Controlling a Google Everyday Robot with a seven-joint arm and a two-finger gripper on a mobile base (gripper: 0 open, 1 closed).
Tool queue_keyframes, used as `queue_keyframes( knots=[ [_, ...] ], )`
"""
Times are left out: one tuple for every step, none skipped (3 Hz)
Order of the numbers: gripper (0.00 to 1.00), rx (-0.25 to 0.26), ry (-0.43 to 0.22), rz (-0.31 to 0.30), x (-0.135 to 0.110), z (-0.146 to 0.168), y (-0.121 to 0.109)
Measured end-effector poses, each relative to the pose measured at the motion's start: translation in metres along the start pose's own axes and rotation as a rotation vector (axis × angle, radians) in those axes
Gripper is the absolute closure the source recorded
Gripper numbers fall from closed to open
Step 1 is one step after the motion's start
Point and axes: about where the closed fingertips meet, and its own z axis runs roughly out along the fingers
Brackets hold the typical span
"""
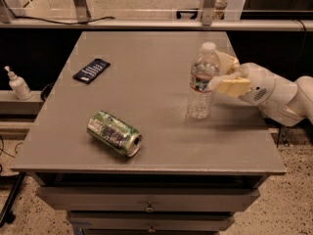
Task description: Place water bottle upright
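Water bottle [202,84] stands upright on its base on the right half of the grey table [146,48], white cap on top, label band roughly a third of the way down. It shows no visible lean, so the placement looks essentially achieved. The gripper [220,73] reaches in from the right at label height, with the white arm [279,97] running off the table's right edge. The fingers [234,86] are apart. The near one lies along the bottle's right flank with its tip at the label band, and the far one sits behind the bottle's shoulder. Contact cannot be confirmed either way, but the spread suggests a loosened hold rather than a clamp. The mid-height approach makes sense, since gripping near the label steadies a tall, light, ribbed bottle without crushing the thin lower wall. Judged next need: a straight pull-back to the right, level, so neither finger drags the label and tips the bottle. The risk is real because the bottle looks nearly empty and top-heavy. Green-patterned can [114,133] lies on its side toward the front left, well apart. Dark flat packet [91,70] lies at the left rear. Small white pump bottle [18,83] stands off the table on a ledge at the left.
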Motion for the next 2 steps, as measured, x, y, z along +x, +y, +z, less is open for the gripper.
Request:
queue_keyframes(
  knots=[
    [0.0,-0.001,0.001,0.0,0.0,0.0,0.0],
    [0.0,0.01,0.048,-0.01,-0.007,-0.012,0.001]
  ],
)
